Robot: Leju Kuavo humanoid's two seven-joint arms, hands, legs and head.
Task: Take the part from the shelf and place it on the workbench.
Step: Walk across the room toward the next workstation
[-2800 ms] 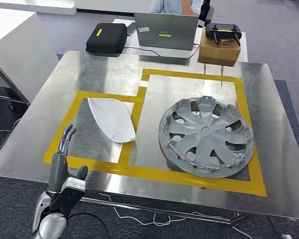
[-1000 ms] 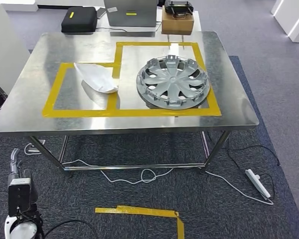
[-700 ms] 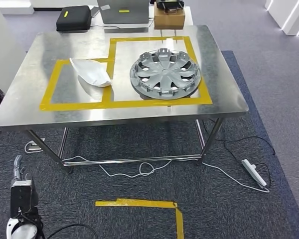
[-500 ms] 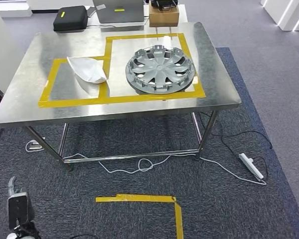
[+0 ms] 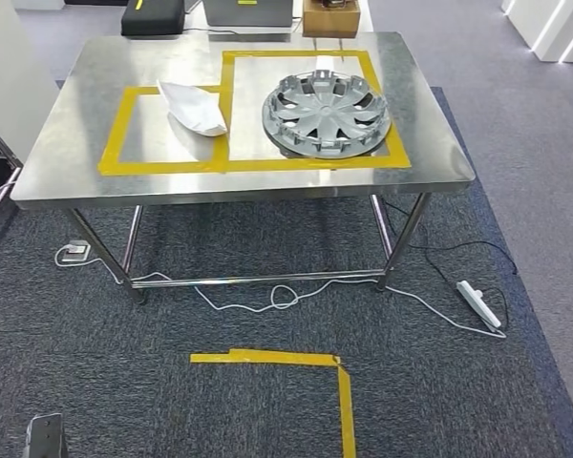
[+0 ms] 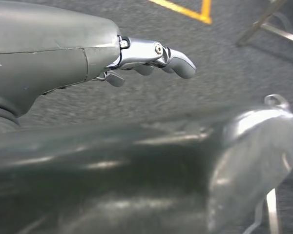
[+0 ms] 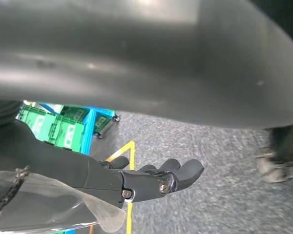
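Placement appears complete: white part (image 5: 193, 107) lies on the table (image 5: 67, 157) inside the left taped frame, beside the wheel cover (image 5: 327, 112); left robot hand (image 6: 152, 57) and right robot hand (image 7: 163, 178) hang empty, fingers extended.

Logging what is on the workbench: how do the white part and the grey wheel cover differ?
The white part is smooth, pointed and thin; the grey wheel cover is round, spoked and larger. The white part overlaps the tape between the outlines; the wheel cover sits in the right outline. Both rest on the workbench.

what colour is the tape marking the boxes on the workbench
Yellow. The tape outlines two adjoining rectangles on the steel workbench, clearest in the head view.
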